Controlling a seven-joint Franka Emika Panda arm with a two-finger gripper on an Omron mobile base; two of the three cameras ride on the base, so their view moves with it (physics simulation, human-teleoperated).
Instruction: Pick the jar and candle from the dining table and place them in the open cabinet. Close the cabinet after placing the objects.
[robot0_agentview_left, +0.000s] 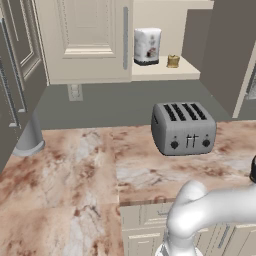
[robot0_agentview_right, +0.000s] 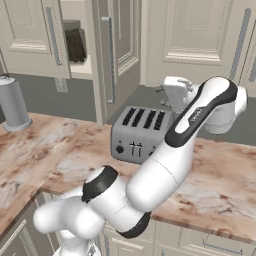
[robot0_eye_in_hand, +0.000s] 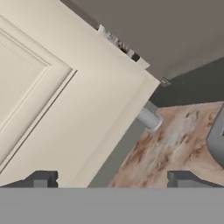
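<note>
The jar (robot0_agentview_left: 147, 46), clear glass with a greyish lid and dark contents, stands upright on the pale shelf inside the cabinet (robot0_agentview_left: 85, 40), towards the left of the opening. The candle (robot0_agentview_left: 173, 61), a tiny yellow cylinder, stands upright on the same shelf just right of the jar, apart from it. The cream cabinet is open: one panelled door with a long bar handle is swung out. The marbled reddish-brown dining table (robot0_agentview_left: 65, 175) lies below.

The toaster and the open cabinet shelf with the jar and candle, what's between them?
In the left base view, only bare grey wall lies between the toaster and the cabinet shelf, where the jar and candle stand.
</note>
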